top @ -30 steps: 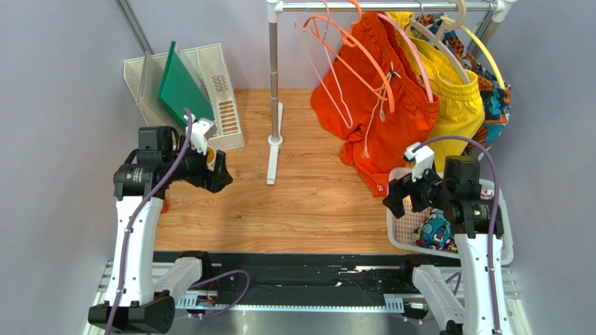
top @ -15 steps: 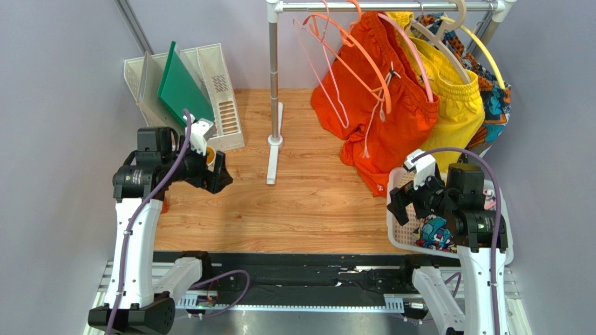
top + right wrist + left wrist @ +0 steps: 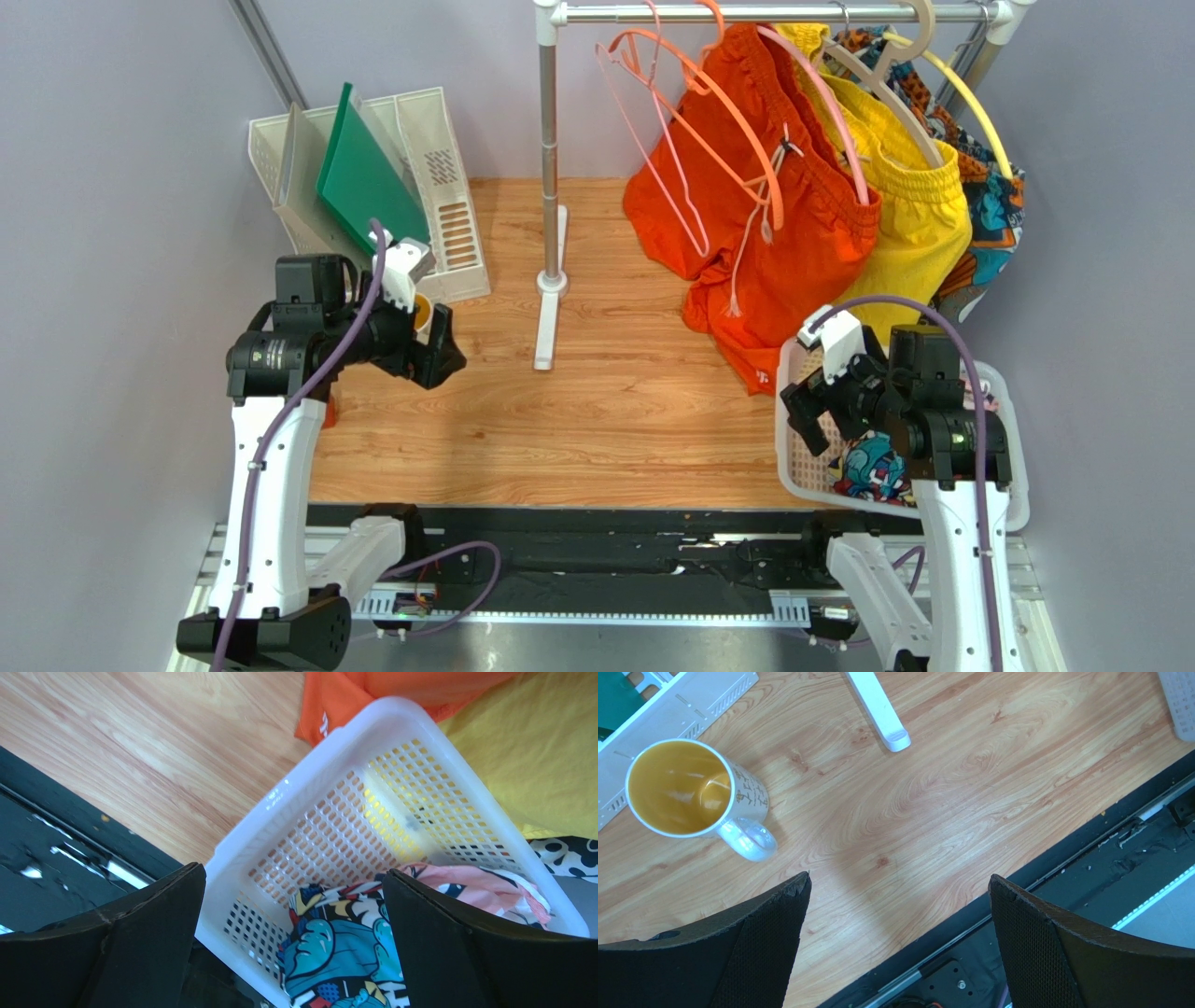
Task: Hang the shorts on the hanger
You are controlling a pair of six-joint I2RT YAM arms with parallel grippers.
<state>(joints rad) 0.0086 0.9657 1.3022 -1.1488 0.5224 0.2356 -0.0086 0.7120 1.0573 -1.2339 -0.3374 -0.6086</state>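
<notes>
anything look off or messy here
Nothing spilled or broken. The comic-print shorts lie bunched in the white basket, and a corner of the hanging orange shorts seems to rest on the table beside it. A mug stands upright by the tray, an odd thing among laundry.

Splayed end effector [image 3: 896, 941] above wood table [image 3: 934, 805], mug [image 3: 692, 794].

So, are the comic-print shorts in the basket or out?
In. The multicolour comic-print shorts lie crumpled inside the white perforated basket.
</notes>
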